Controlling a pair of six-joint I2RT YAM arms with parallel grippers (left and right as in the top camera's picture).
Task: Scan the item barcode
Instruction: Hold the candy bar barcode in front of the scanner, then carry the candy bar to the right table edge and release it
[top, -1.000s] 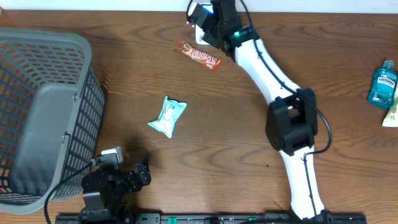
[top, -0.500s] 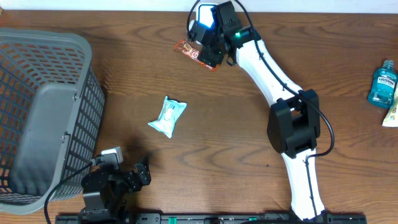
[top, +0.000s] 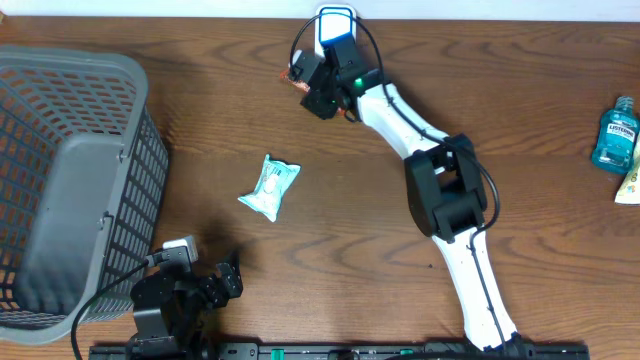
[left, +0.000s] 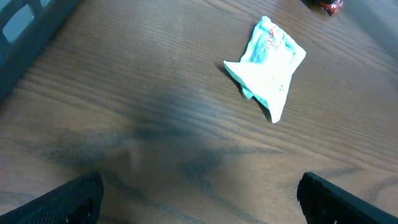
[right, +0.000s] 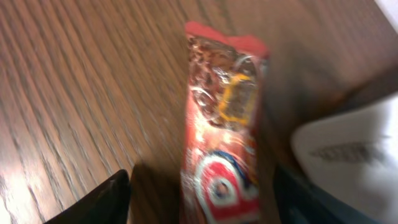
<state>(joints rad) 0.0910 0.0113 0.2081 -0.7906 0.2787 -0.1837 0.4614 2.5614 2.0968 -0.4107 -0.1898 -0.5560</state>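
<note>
The red candy bar lies flat at 12 o'clock on the desk, close to its far edge, with bare wood toward 6 o'clock. My right tool straddles it, jaws apart, not clamped. The left tool, at 7 o'clock beside the basket, gapes wide and empty.

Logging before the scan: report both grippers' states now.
Left gripper: open, empty.
Right gripper: open, straddling the red candy bar, not gripping it.

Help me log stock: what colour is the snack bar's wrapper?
Snack bar: red wrapper; clearest in the right wrist view.
</note>
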